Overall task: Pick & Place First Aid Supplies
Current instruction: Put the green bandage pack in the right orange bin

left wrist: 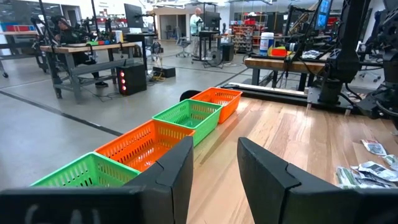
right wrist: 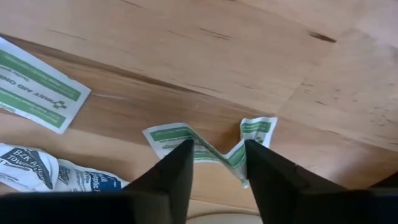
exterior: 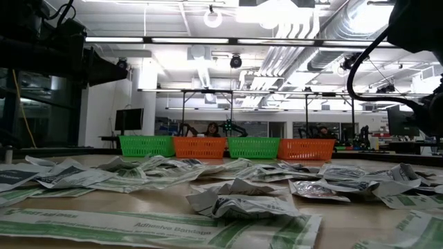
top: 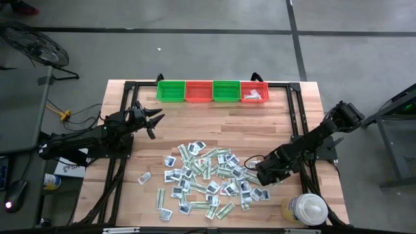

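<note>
The first aid supplies [top: 208, 179] lie in a loose pile of small white and pale-green packets on the wooden table's near half. My right gripper [top: 263, 174] stands at the pile's right edge, pointing steeply down. In the right wrist view it [right wrist: 217, 155] is closing on one narrow green-striped packet [right wrist: 208, 143]. My left gripper [top: 153, 120] hangs open and level at the far left, clear of the pile, with nothing between its fingers [left wrist: 180, 180]. A row of green and orange baskets [top: 212, 91] stands along the far edge. My right gripper is closing on the green-striped packet with its two fingers [right wrist: 177, 163], which come from above and stand across its middle [right wrist: 219, 157]. The strip buckles into a V between them. Its two ends [right wrist: 163, 134] stick out on either side, on or just above the bare wood.
The rightmost orange basket [top: 254, 92] holds a white packet. A big white lidded container [top: 305, 209] stands at the near right corner, close to my right arm. Other packets [right wrist: 37, 87] lie beside the buckled one. Bare wood lies between the pile and the baskets.
</note>
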Motion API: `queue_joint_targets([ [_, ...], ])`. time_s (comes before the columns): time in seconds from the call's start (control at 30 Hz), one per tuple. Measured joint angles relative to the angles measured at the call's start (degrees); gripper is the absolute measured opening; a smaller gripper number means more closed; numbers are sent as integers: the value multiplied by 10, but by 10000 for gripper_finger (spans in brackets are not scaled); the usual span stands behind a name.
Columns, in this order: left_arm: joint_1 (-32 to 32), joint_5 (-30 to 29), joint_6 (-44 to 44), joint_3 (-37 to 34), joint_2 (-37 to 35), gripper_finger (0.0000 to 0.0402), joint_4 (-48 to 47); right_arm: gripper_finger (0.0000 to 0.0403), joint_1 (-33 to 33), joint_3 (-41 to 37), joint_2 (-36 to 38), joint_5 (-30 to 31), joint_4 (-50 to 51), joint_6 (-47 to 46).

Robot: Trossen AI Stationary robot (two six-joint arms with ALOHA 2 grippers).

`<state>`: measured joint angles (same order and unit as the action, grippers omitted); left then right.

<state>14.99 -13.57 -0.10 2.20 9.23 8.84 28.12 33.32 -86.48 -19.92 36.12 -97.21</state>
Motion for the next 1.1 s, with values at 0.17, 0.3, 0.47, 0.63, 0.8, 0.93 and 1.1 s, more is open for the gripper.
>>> queue_joint_targets([
  [0.17,0,0,0,0,0,122,0,77,1,-2,9,6,1,0],
  [0.3,0,0,0,0,0,122,0,38,1,-5,24,19,1,0],
  [0.47,0,0,0,0,0,122,0,5,0,-6,65,77,-3,1],
  [0.63,0,0,0,0,0,122,0,4,-6,-8,125,129,-4,-3],
  [0.8,0,0,0,0,0,122,0,3,-38,-6,205,172,-25,34],
  [0.93,0,0,0,0,0,122,0,3,-86,-6,271,221,-63,111],
  [1.1,0,0,0,0,0,122,0,2,-174,-5,333,252,-105,232],
])
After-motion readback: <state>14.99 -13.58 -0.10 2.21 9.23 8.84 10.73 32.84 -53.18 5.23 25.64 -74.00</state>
